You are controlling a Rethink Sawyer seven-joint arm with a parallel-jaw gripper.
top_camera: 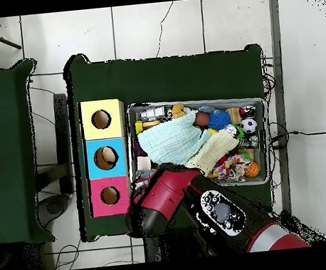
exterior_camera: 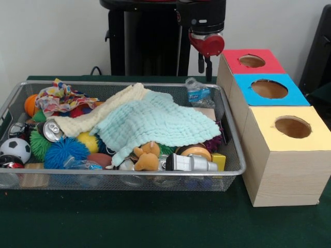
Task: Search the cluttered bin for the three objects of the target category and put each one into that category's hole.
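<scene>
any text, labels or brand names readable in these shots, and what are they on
No text can be read in either view.
Crushed plastic bottle: has a blue label, print too blurred to read.
Drink can: no legible marking.
Red, blue and yellow boxes: plain coloured tops, no writing.

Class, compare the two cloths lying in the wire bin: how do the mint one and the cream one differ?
The mint cloth lies on top, spread wide over the toys; the cream cloth lies partly beneath it, showing as a narrower strip. The mint cloth looks crinkled, the cream one smoother. Both drape over the clutter in the bin.
</scene>
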